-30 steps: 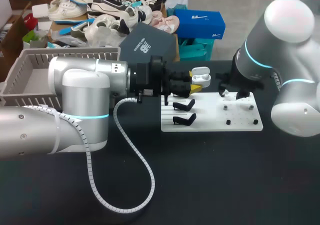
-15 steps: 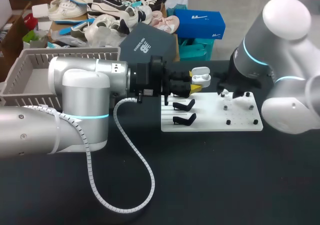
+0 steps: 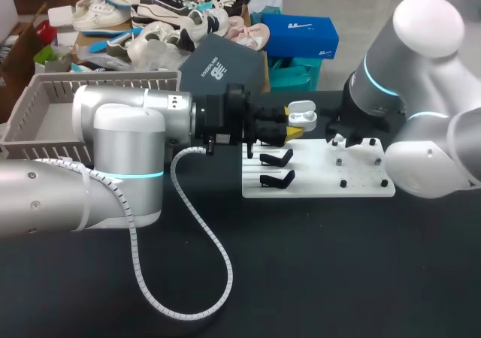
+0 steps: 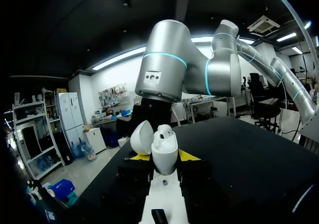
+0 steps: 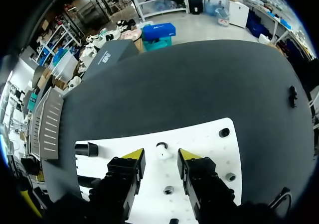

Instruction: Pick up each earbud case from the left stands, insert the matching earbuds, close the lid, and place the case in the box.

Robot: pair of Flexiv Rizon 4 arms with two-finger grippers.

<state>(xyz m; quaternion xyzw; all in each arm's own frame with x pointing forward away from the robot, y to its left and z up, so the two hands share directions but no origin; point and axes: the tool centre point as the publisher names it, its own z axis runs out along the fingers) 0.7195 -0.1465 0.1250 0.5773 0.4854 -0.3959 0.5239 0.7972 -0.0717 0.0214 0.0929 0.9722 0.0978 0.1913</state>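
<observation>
Left tool (image 4: 164,157): closing on the glossy white oval earbud case (image 4: 164,152), pinching its lower body from both sides and holding it off the black bench (image 3: 316,278).
Case position: held in the air over 11 o'clock of the flat white stand board (image 3: 361,180), lid (image 4: 141,137) hinged back, mouth facing up. Probably being presented for loading.
Right tool (image 5: 160,157): fingers parted, gripping nothing, straddling the small white earbud (image 5: 162,153) on the board with a gap either side.
Box: grey slatted plastic basket (image 3: 45,105) waiting at 9 o'clock.
</observation>
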